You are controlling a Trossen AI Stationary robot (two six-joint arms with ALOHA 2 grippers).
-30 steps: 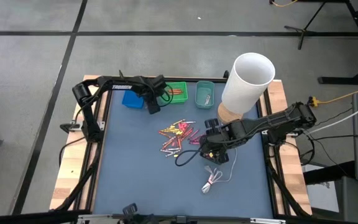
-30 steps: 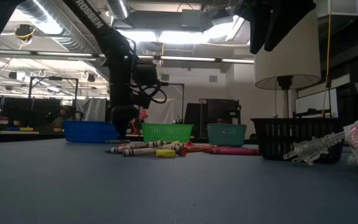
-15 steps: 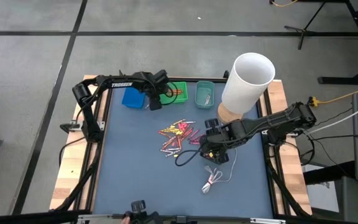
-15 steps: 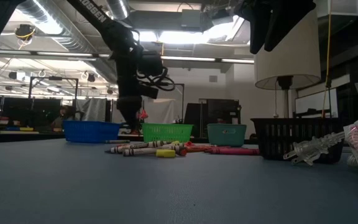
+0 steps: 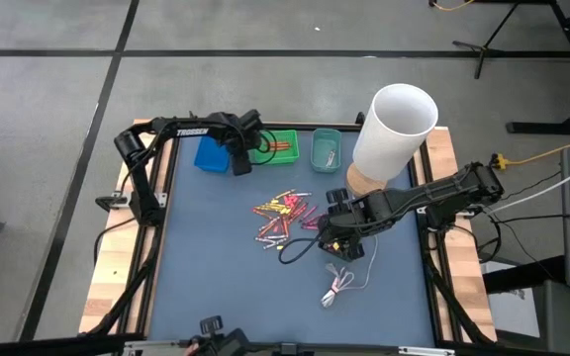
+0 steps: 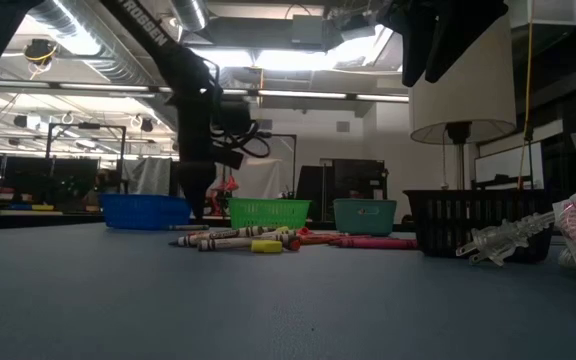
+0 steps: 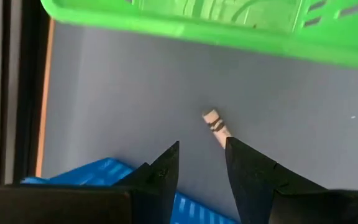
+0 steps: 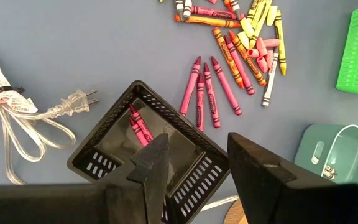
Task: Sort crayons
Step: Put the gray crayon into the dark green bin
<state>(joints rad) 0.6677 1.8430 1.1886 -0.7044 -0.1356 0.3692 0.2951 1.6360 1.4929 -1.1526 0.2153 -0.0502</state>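
Several loose crayons lie in a heap mid-table; they also show in the right wrist view. One pale crayon lies apart on the mat between the blue tray and the green tray. My left gripper points down just above it, open, with a fingertip on either side. My right gripper hangs open and empty over a black basket that holds pink crayons.
A teal tray stands right of the green one at the far edge. A white lampshade rises at the far right. A coiled white cable with a plug lies near the right gripper. Bare mat lies at the near left.
My left gripper has swung up and toward the green tray, then come back down toward the blue tray. It now stands over the pale crayon.
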